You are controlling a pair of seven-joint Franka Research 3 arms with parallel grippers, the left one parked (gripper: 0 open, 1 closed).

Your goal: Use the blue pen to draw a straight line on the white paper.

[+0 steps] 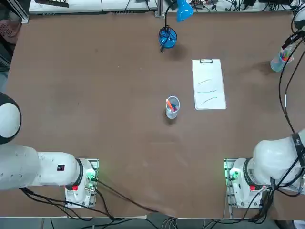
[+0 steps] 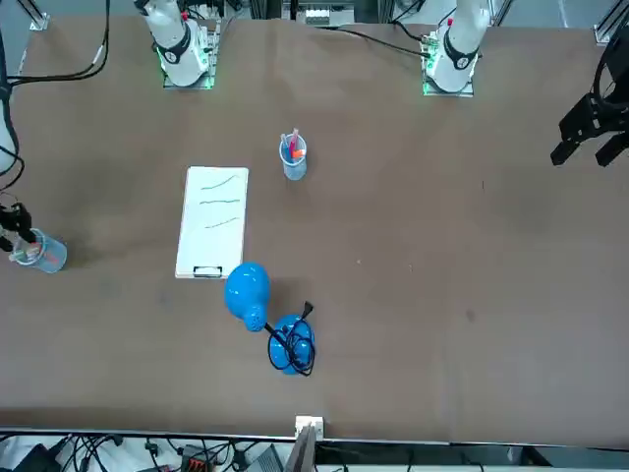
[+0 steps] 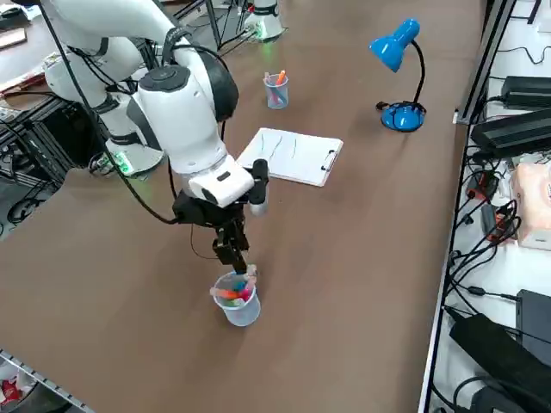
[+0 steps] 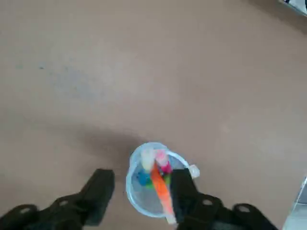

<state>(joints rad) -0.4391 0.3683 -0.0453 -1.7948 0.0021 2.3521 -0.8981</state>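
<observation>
Paper (image 1: 208,88) well inside tbl edges (image 1: 105,14), rt gripper (image 4: 142,181) above pen cup (image 3: 242,313).

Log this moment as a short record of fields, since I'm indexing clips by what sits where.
working hand: right hand, open, over the far-right cup
far-right cup: translucent blue plastic cup of coloured pens
middle cup: small translucent blue plastic cup, with an orange pen
paper: white rectangular sheet on a clipboard, three thin lines
lamp: bright-blue desk lamp, beyond the paper
held: nothing seen
</observation>
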